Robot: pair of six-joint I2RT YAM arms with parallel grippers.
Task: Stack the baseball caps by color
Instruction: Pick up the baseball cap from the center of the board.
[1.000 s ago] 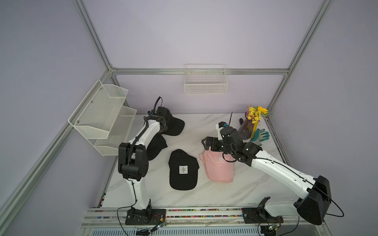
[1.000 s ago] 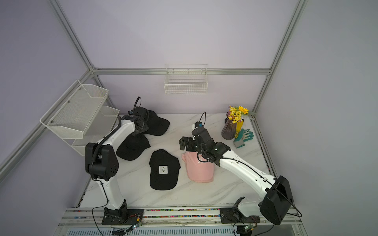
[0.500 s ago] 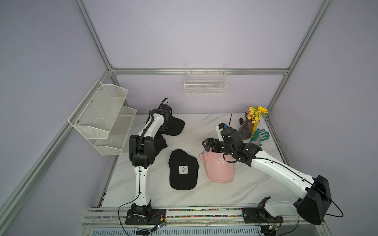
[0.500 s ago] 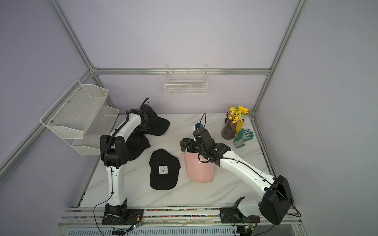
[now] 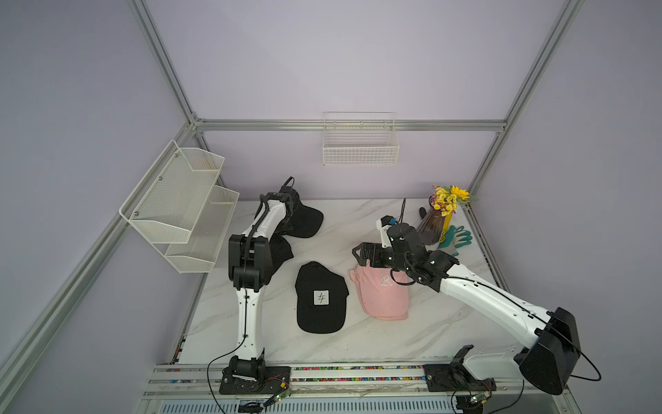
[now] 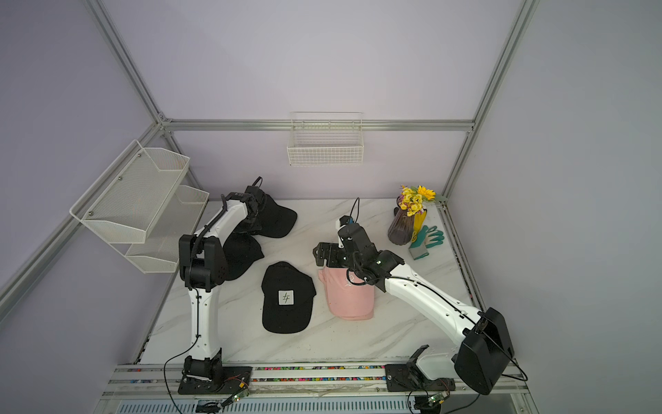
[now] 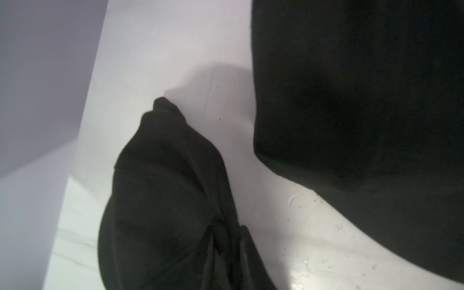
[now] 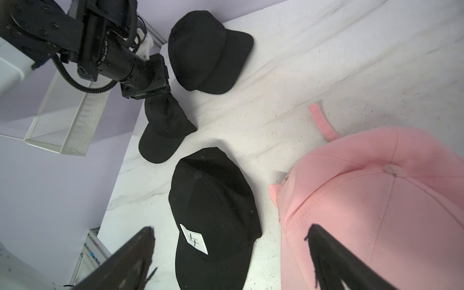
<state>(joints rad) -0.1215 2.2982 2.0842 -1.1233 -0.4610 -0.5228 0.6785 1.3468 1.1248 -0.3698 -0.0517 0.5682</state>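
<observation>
1. Pink cloth: the pink caps (image 5: 385, 294) lie in one pile on the right half of the surface (image 5: 412, 340), white logo up. How many are in the pile, I cannot tell.
2. The tagged black cap (image 5: 320, 297) lies flat just left of the pile, apart from it, with its white tag up.
3. The far black cap (image 5: 304, 222) lies flat at the back left.
4. The bunched black cap (image 8: 163, 130) sits at the left edge, its brim on the surface and its crown drawn up.
5. The left tool (image 8: 157, 96) is closed on that drawn-up crown cloth.
6. The right tool (image 5: 360, 255) has its jaws spread wide and grips nothing. It is over the pile's back edge.
7. Beyond these, a vase (image 5: 430, 225) of yellow flowers and teal gloves (image 5: 456, 238) sit at the back right. A wire rack (image 5: 179, 204) hangs on the left wall.
</observation>
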